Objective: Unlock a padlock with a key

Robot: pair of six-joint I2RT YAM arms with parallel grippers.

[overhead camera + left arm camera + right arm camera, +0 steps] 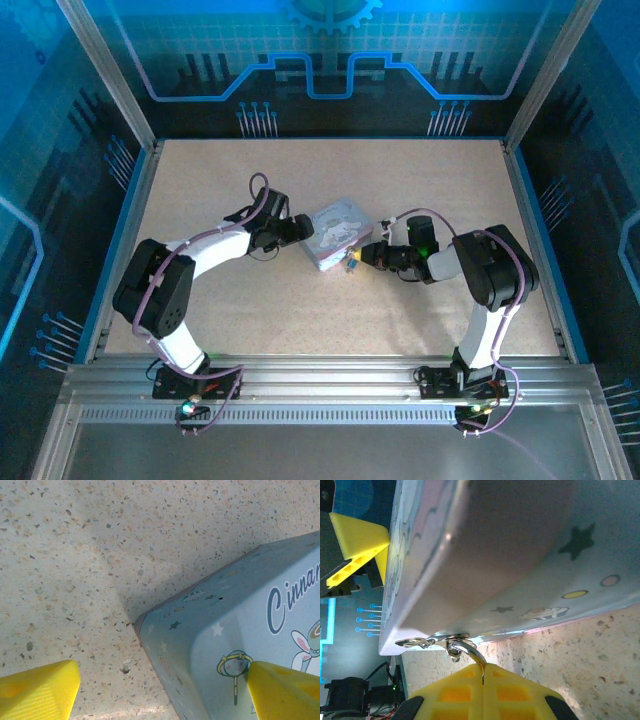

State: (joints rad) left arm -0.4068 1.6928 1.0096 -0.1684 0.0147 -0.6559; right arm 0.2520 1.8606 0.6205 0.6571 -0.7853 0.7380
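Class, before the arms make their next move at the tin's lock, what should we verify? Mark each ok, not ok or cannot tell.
1. Left gripper open, tin corner between its fingers: ok.
2. Right gripper shut close to the hasp: ok.
3. Metal loop hooked at the hasp: ok.
4. What the right gripper pinches, key or padlock: cannot tell.
5. Padlock unlocked: cannot tell.

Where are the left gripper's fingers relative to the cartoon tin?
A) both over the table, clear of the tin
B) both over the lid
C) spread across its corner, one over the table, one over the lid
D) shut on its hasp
C: in the left wrist view the left gripper is open, with one yellow finger over the table, the other over the lid of the tin, and the tin's corner between them.
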